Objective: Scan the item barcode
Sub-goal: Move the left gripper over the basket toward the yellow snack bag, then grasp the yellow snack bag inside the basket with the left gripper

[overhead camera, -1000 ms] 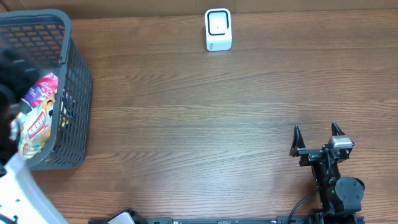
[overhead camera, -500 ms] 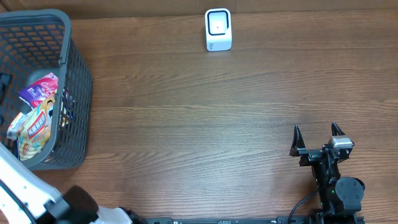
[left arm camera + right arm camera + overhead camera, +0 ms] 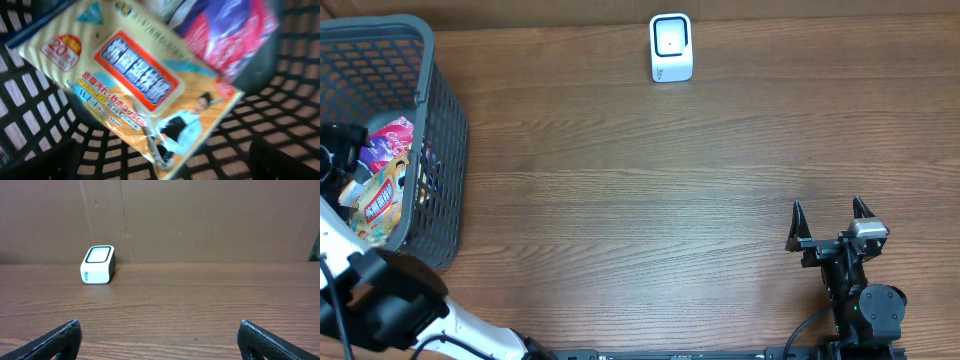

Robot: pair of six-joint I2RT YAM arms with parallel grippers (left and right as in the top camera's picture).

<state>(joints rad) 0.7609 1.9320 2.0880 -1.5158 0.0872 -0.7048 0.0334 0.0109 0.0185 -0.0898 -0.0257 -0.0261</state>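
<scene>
overhead: straight down on table [image 3: 620, 200] | left wrist: close, inside basket [image 3: 300, 125] | right wrist: low, level, toward scanner [image 3: 98, 265]; overhead shares both

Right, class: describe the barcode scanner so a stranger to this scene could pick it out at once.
Start at the wooden table and follow its far edge to the middle, well away from the grey basket. The scanner stands there alone: a small white box with a dark-rimmed window.

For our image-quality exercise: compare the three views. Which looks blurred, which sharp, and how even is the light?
Left wrist: blurred throughout, print on the yellow wipes packet soft, the basket mesh smeared. Right wrist: sharp and evenly lit, the white scanner crisp. Overhead: clear, soft light, no harsh glare on the table.
</scene>
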